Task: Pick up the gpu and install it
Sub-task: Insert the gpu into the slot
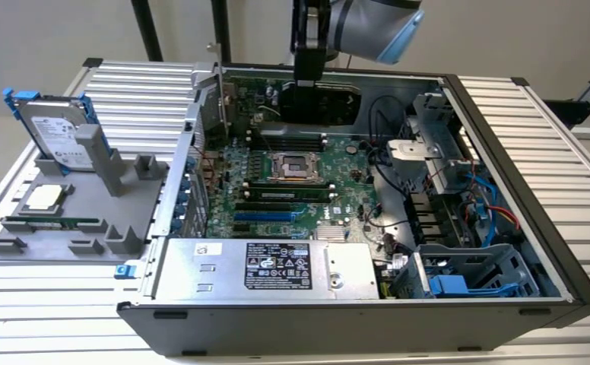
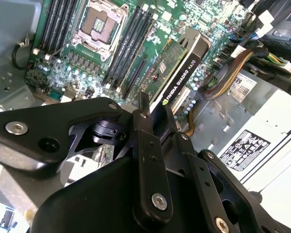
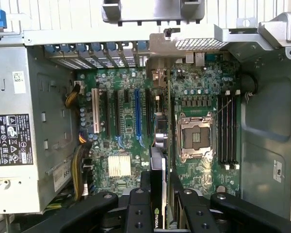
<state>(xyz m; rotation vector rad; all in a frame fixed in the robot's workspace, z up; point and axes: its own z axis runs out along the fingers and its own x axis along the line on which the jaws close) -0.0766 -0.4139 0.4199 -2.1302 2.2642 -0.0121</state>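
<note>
– looking from the exterior view's left, what's on the surface (image 1: 31,319)?
– a gray holder (image 1: 31,251) with a hard drive (image 1: 57,133) standing upright and a memory stick (image 1: 52,224) lying flat.
– and the gpu (image 1: 321,103)?
– further right, inside the open computer case (image 1: 518,228), on edge over the far part of the motherboard (image 1: 274,182).
– the end effector (image 1: 307,80)?
– clamped on the gpu (image 2: 179,77); its fingers (image 3: 145,179) grip both faces.

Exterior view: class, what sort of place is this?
Probably a robotics lab test bench: an open computer case on a slatted metal table, a grey parts fixture, and the arm's gripper holding the gpu.
</note>
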